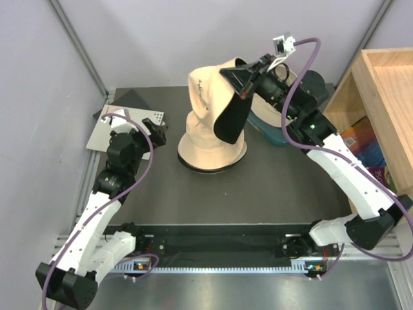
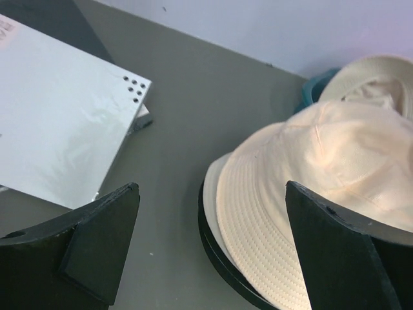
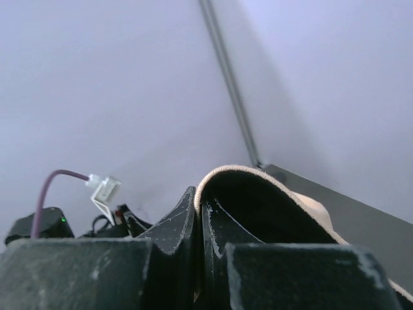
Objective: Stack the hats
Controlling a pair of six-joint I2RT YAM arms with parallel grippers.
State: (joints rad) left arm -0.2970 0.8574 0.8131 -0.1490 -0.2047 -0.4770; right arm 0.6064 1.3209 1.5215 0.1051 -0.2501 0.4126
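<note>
A stack of hats (image 1: 211, 155) sits mid-table, a cream hat on top with a black brim showing beneath it; it also shows in the left wrist view (image 2: 310, 194). My right gripper (image 1: 246, 77) is shut on the brim of a beige black-lined hat (image 1: 216, 97) and holds it in the air above the stack, its black lining hanging down. The pinched brim shows in the right wrist view (image 3: 258, 194). My left gripper (image 1: 157, 131) is open and empty, left of the stack, high over the table. Another cream hat (image 2: 381, 74) lies in the teal tub behind.
A white perforated plate (image 1: 126, 126) lies at the back left. A teal tub (image 1: 271, 132) stands behind the right arm. A wooden shelf (image 1: 381, 90) with coloured items stands at the right edge. Grey walls close the back.
</note>
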